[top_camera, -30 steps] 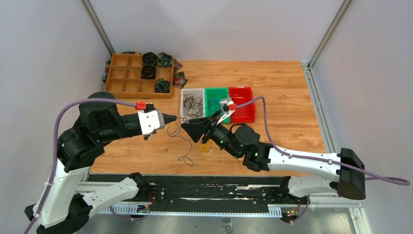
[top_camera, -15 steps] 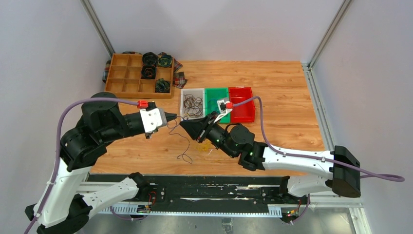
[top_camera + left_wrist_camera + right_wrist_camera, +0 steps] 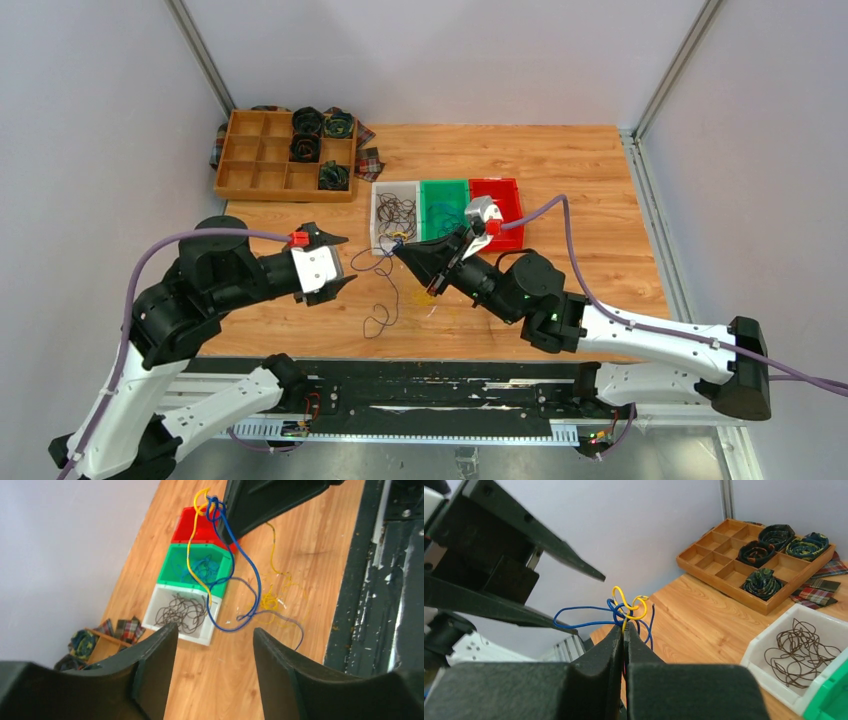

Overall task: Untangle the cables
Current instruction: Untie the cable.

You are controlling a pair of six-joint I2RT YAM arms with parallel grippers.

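A knot of yellow and blue cables (image 3: 626, 607) sticks out of my right gripper (image 3: 624, 626), which is shut on it above the table. The same cables (image 3: 390, 241) hang at that right gripper (image 3: 399, 251) near the white bin. One blue cable (image 3: 380, 318) trails down from the knot to the wood. Loose yellow cables (image 3: 430, 295) lie beneath the right arm. My left gripper (image 3: 342, 262) stands open just left of the knot, with nothing between its fingers (image 3: 549, 542). From the left wrist, the left gripper (image 3: 215, 628) faces the hanging blue loop (image 3: 252, 580).
A white bin (image 3: 375, 210) holds dark brown cables (image 3: 397, 215). A green bin (image 3: 445, 184) with blue cables and a red bin (image 3: 510, 240) stand beside it. A wooden compartment tray (image 3: 275, 165) with rolled fabric coils sits at the back left.
My left gripper has opened, let go of the cable and moved down a little. My right gripper has shut on the knot and lifted it toward the bins.
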